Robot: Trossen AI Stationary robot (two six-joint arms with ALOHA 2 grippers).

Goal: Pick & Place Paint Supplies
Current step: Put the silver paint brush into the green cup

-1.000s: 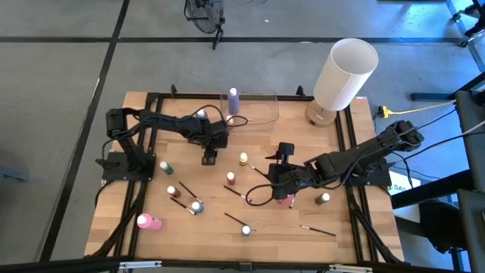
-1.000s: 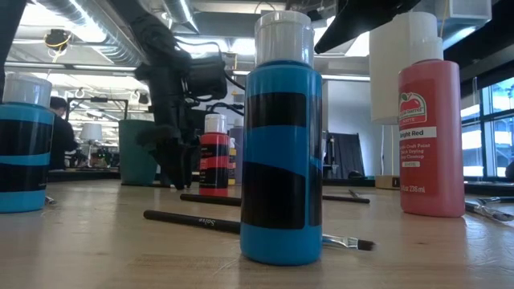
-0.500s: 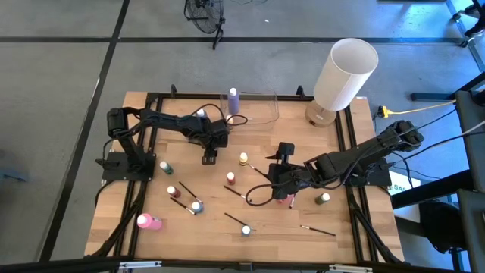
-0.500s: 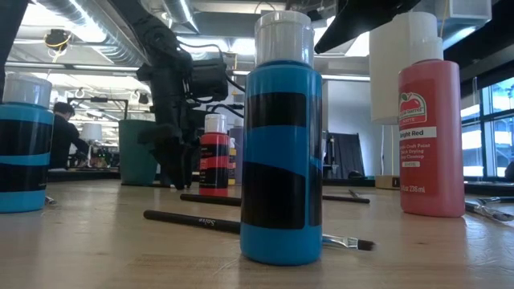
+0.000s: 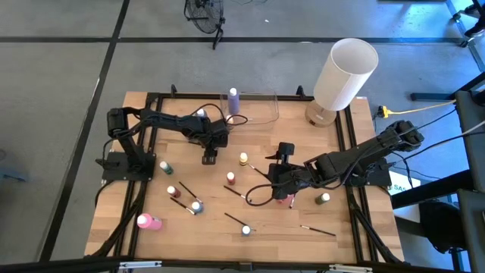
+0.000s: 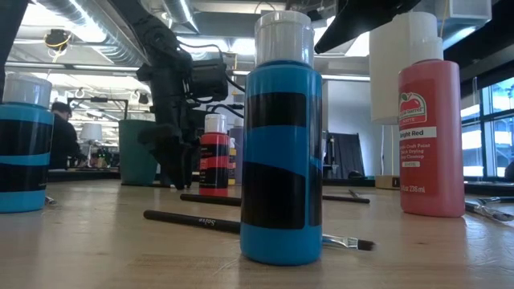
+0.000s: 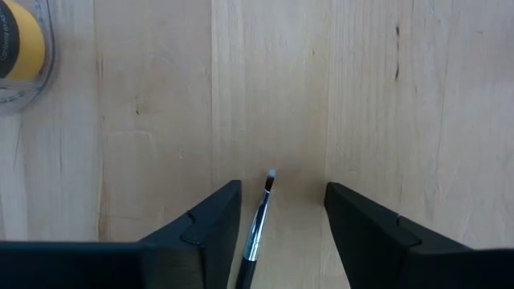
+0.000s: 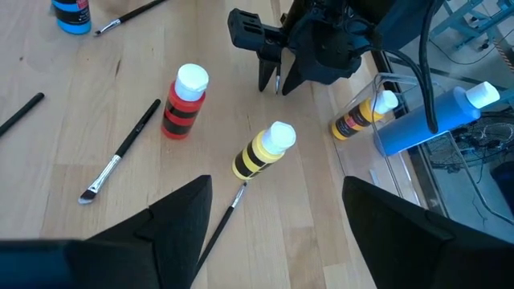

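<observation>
Paint supplies lay scattered over the wooden tabletop [image 5: 151, 114].
A pink bottle [image 5: 148, 221] lay near the front left corner; the left gripper [image 5: 209, 158] and right gripper [image 5: 282, 157] hung near the middle.

Both arms are matte black, built of slim jointed links with blocky housings at the joints. Loose black cables loop along each arm. The left gripper [image 7: 281, 229] ends in two flat, angular black fingers [image 7: 205, 233]; the right gripper [image 8: 277, 229] has the same broad wedge-shaped fingers [image 8: 173, 225].
</observation>
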